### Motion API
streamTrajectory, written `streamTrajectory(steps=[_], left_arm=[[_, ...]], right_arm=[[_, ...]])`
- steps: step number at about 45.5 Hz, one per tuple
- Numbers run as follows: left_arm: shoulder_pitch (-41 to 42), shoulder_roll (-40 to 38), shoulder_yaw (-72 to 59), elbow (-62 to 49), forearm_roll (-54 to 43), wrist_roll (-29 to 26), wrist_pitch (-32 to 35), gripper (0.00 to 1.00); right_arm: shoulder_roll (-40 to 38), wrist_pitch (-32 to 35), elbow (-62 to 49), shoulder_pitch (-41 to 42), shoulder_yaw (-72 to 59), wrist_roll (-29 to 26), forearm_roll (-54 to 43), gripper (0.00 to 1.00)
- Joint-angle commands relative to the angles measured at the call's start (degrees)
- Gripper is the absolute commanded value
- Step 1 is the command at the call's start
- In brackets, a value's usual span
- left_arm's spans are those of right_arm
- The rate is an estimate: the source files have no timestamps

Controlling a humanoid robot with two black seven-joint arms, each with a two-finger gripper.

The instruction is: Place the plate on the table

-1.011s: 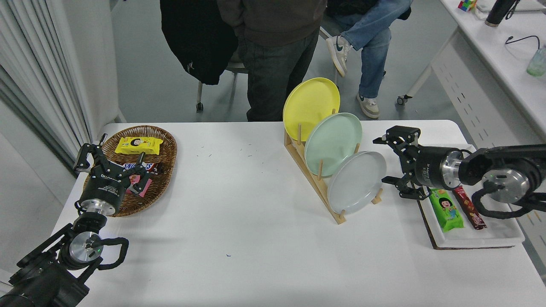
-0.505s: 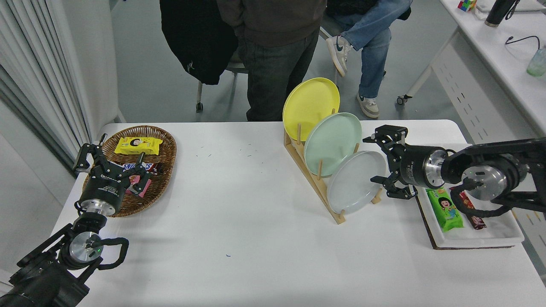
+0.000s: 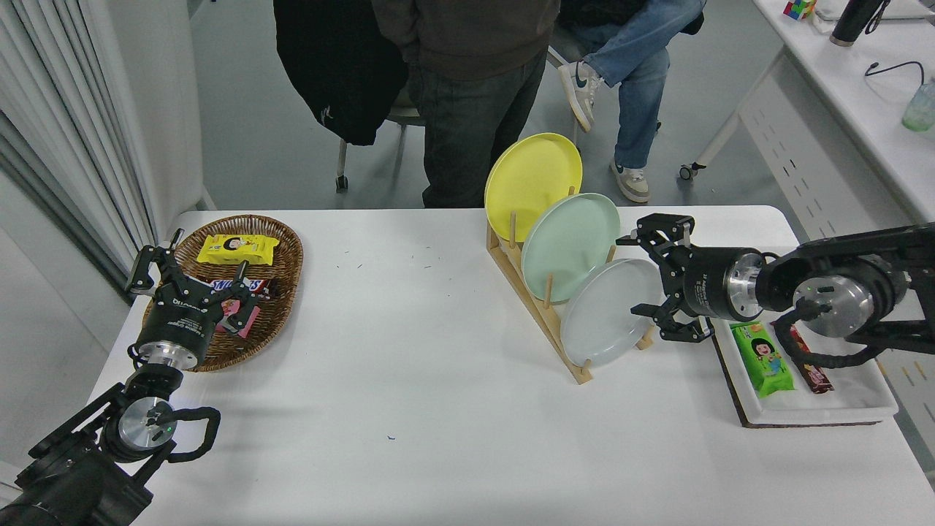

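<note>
Seen from the head camera, the right arm is reaching in level from the right edge, its right gripper [image 3: 646, 283] spreading its fingers wide beside the right rim of the plate [image 3: 608, 315], one finger high, one low, neither clearly touching it. The round pale grey plate is leaning tilted in the front slot of a wooden rack [image 3: 537, 310], behind it a mint green plate [image 3: 566, 245] and, furthest back, a yellow plate [image 3: 529, 183], all three smooth with raised rims. The rack is standing on the white matte table [image 3: 409, 380]. The left arm is sitting parked at the lower left, its left gripper [image 3: 191, 276] holding its fingers apart over the edge of an oval wicker basket [image 3: 281, 288] that is carrying a yellow snack pack [image 3: 237, 249] and other wrapped sweets. Under the right arm, a white tray [image 3: 840, 405] on a dark base is holding a green snack pack [image 3: 763, 359] and a dark red bar [image 3: 807, 365]. Two people are waiting beyond the table's far edge.
</note>
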Motion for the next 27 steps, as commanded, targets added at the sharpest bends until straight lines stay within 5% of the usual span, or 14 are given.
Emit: streamTrajectory(steps=[1,14,27], left_arm=[[0.00,0.00,0.00,0.00,0.00,0.00,0.00,0.98],[0.00,0.00,0.00,0.00,0.00,0.00,0.00,0.98],[0.00,0.00,0.00,0.00,0.00,0.00,0.00,0.98]], right_arm=[[-0.39,0.94,0.01,0.20,-0.09,-0.65,-0.14,0.99],[-0.30,-0.03,-0.43,0.20,0.17,-15.15,-0.84,0.99],[-0.30,0.15,-2.63,-1.03,4.21,-15.95,-1.19,0.99]])
